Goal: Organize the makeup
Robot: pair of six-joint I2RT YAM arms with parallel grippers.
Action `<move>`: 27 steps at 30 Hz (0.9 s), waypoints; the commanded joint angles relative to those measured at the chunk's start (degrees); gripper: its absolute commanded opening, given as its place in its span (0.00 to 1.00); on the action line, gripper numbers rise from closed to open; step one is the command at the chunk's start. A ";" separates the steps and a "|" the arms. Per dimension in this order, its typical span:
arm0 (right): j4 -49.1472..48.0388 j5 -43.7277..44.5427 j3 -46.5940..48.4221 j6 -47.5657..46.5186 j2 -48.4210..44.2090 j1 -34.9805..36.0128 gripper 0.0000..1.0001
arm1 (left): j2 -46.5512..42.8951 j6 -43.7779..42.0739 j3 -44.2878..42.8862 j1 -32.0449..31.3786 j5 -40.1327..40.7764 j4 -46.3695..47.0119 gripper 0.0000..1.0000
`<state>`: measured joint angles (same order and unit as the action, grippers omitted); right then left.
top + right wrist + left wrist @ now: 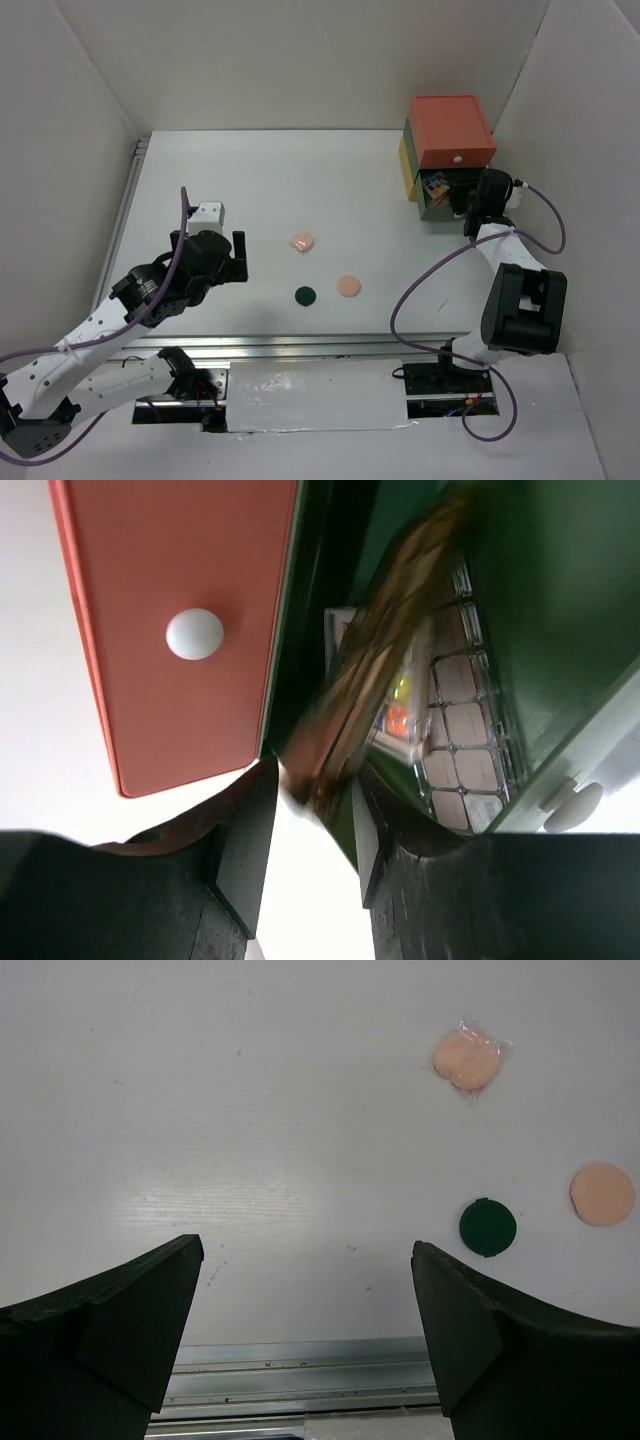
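Top external shows a white tabletop (pixel 250 180) boxed in by plain white walls (pixel 300 60). The left hand (pixel 307 1260) hangs open over the left side. 3 round compacts lie apart to its right: a pink compact (pixel 301 242) in clear wrap, a dark-green compact (pixel 305 295) and a peach compact (pixel 348 286). At the far right the right hand (pixel 310 805) has just let go of a blurred brownish eyeshadow palette (pixel 390 640). The palette slants into the open green drawer (pixel 540 600) of the drawer box (pixel 450 140), where a tiled palette (pixel 455 730) lies, beside the red drawer (pixel 180 630).
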<state>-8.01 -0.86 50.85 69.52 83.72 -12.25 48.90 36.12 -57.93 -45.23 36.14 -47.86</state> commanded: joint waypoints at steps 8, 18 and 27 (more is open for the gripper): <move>-2.71 -1.33 4.52 -1.75 -2.24 0.30 0.70 | 1.28 -1.14 -0.16 0.06 0.33 1.45 0.99; 4.92 -0.81 1.89 -3.51 -15.15 -0.05 0.72 | 1.11 -0.70 -0.25 -0.03 1.12 0.92 0.99; 13.03 8.51 -13.05 -0.87 -23.52 -2.77 0.00 | 1.72 -0.44 -0.25 -0.03 1.48 0.48 0.99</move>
<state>0.23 2.76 40.25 68.05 60.84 -13.74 50.19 36.10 -57.84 -45.23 36.21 -47.94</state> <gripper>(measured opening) 0.015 0.994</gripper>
